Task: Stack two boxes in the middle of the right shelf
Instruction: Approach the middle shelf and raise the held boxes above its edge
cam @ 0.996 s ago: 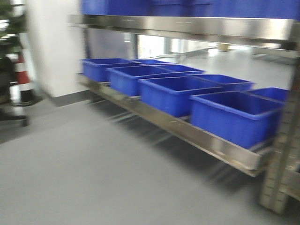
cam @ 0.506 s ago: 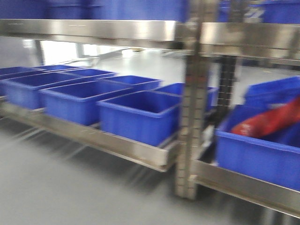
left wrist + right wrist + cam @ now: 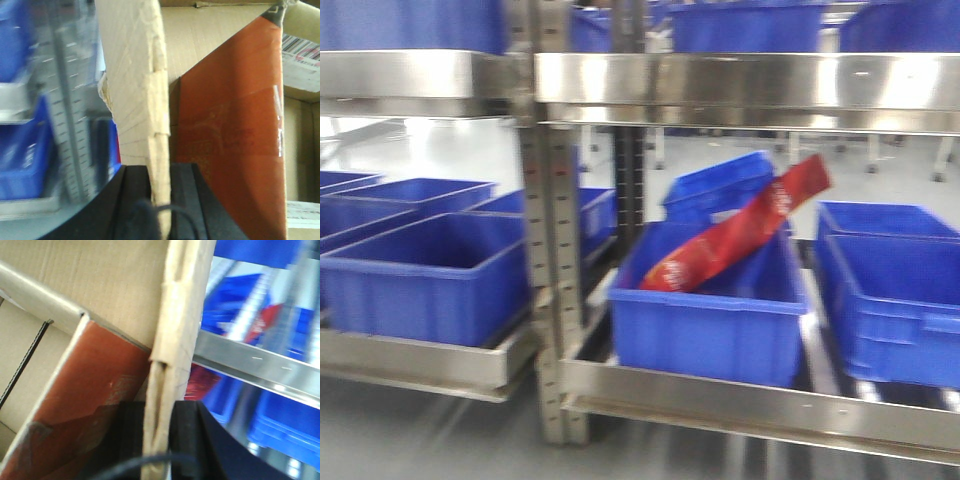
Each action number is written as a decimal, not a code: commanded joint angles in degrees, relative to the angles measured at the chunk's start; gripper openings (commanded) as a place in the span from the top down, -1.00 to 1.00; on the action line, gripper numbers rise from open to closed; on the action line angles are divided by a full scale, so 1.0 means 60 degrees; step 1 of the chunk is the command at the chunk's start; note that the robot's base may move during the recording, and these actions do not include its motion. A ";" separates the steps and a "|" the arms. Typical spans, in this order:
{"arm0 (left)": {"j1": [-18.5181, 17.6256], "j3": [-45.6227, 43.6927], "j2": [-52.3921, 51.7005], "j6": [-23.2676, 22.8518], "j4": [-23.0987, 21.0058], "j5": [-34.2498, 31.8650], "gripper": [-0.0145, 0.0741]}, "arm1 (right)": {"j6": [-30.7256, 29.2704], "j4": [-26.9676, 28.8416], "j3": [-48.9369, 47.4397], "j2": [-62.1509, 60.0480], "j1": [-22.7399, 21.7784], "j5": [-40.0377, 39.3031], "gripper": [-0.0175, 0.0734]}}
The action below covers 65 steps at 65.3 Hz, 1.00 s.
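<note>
Upright shifted left, end effectors gripping carton walls

We see a pale brown box with a rusty orange side and a white label with black stripes. The left gripper and right gripper are black. Far off, the bins are bright blue, the packet is red with pale marks, the shelf is shiny silver, and its post is grey with rows of little holes.
</note>
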 commanded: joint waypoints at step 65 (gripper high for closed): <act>0.0025 -0.0120 -0.0182 0.0089 0.0214 -0.0689 0.92 | -0.0113 -0.0305 -0.0107 -0.0116 -0.0090 -0.0298 0.95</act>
